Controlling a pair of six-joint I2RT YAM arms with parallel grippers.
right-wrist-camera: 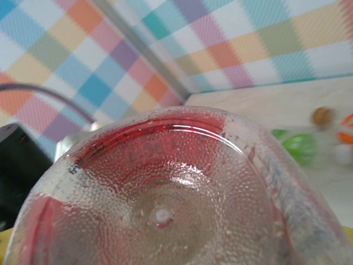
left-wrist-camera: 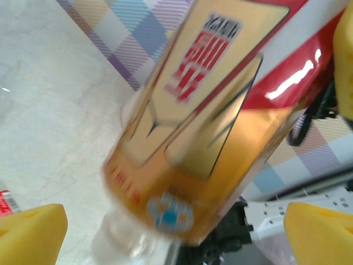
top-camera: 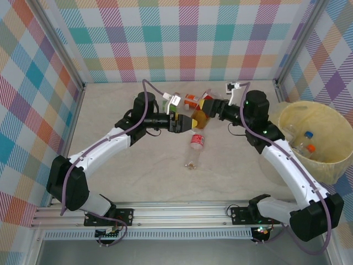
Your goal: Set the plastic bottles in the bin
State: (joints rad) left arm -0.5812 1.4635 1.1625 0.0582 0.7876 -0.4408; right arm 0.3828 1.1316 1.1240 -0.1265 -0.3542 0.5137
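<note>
Left jaws wide at gold-labelled bottle (held aloft), right jaws gripping it, both arms angled inward.

Bottles on table, two in bin

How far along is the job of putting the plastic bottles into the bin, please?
Done: at least two bottles lie in the bin. In hand: the right gripper appears to hold a gold-labelled bottle; the left gripper has its fingers open around it. Left: a red-labelled bottle on the table, plus other bottles farther back.
</note>
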